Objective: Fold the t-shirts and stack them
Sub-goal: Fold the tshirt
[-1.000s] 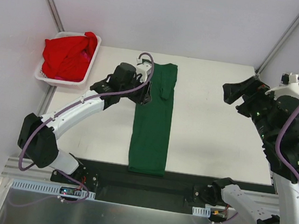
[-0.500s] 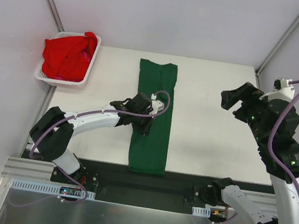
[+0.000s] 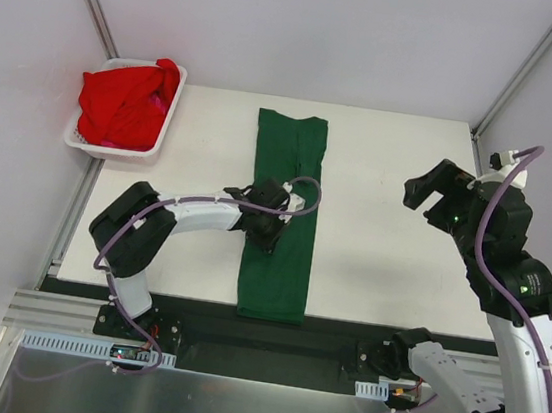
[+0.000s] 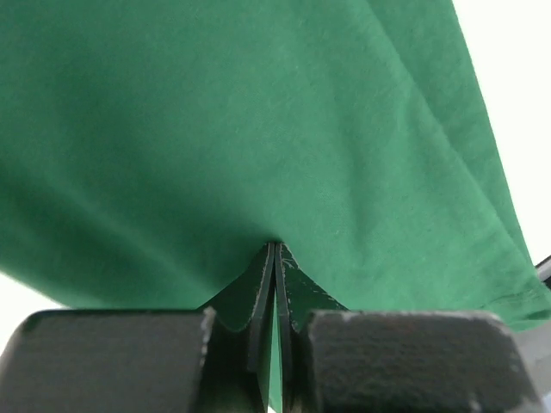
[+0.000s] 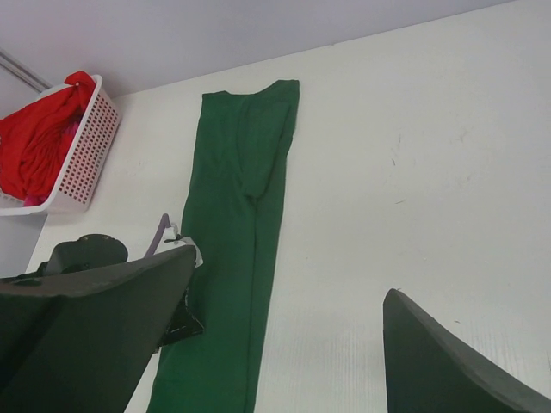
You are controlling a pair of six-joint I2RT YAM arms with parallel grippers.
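The dark green t-shirt (image 3: 288, 168) lies folded into a long narrow strip across the table, from the far edge to the near edge. My left gripper (image 3: 272, 234) is shut, low on the strip's left half, a little nearer than its middle. In the left wrist view its tips (image 4: 275, 248) press against the green cloth (image 4: 258, 129), with no fold between them. My right gripper (image 3: 429, 190) is open and empty, raised over the table's right side. It looks down on the strip (image 5: 245, 215). The red t-shirts (image 3: 123, 102) are heaped in the basket.
The white slotted basket (image 3: 112, 150) stands off the table's far left corner and also shows in the right wrist view (image 5: 82, 155). Bare white table (image 3: 383, 240) lies between the strip and the right arm. A black rail (image 3: 271, 332) runs along the near edge.
My left gripper has moved from the strip's far end along the cloth toward the near edge. The far end now lies flat. My right gripper has shifted slightly lower.
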